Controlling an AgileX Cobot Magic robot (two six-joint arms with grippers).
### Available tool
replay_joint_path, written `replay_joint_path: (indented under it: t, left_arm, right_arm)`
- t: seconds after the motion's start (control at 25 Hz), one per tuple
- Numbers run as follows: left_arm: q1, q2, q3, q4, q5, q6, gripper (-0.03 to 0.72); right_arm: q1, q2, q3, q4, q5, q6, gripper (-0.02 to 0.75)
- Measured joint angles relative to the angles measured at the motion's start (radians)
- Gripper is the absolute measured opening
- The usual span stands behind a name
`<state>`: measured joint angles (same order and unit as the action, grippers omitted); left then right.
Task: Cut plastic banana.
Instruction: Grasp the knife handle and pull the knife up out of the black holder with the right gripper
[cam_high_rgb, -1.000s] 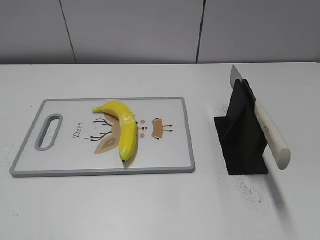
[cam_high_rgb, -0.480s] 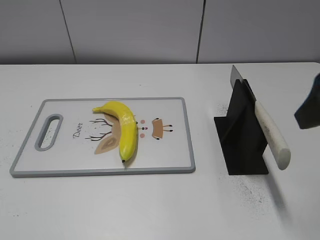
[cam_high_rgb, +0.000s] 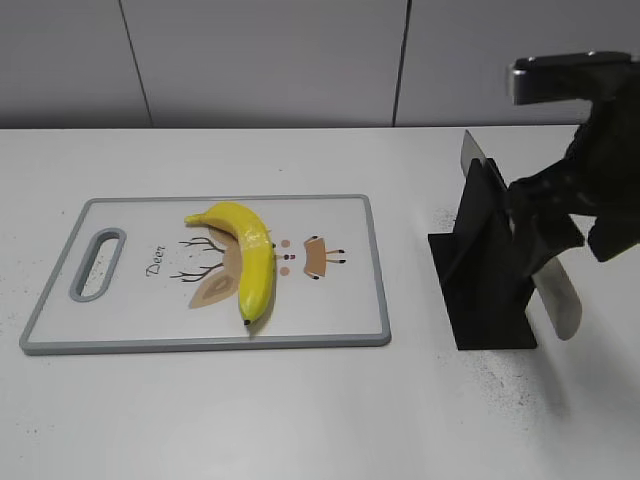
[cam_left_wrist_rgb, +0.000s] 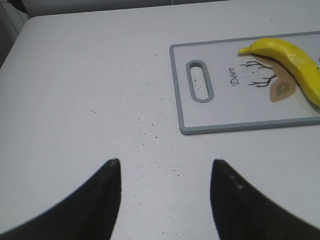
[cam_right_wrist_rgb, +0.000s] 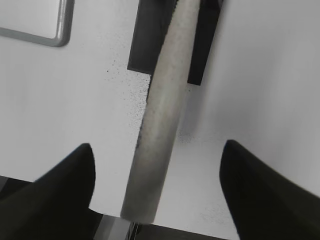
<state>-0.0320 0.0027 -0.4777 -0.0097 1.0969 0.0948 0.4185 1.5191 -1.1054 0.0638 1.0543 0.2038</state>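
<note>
The right gripper (cam_right_wrist_rgb: 157, 167) hangs over the knife handle (cam_right_wrist_rgb: 160, 115), fingers spread wide astride it, apparently not touching. The left gripper (cam_left_wrist_rgb: 165, 172) hovers spread above the table (cam_left_wrist_rgb: 75, 100).

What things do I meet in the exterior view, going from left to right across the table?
Cutting board with its handle slot at the left end → plastic banana on the board → black knife stand → knife handle, with the right end effector over it.

Lab: bare white table (cam_high_rgb: 300, 420)
</note>
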Motion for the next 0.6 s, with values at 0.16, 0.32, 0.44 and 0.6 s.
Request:
replay_joint_path:
  t: [0.16,0.32,0.44,0.6]
  left_arm:
    - [0.0,0.0,0.0,0.0,0.0,0.0,0.543]
    - [0.0,0.0,0.0,0.0,0.0,0.0,0.543]
    - [0.0,0.0,0.0,0.0,0.0,0.0,0.543]
    - [0.0,0.0,0.0,0.0,0.0,0.0,0.543]
  right_arm:
    - [0.0,0.085,0.0,0.0,-0.021,0.052,0.552]
    - [0.0,0.139,0.0,0.0,-0.041,0.125,0.422]
    - [0.0,0.149,0.0,0.002,-0.045,0.161,0.249]
    - [0.0,0.149,-0.001,0.01,-0.042,0.175,0.16]
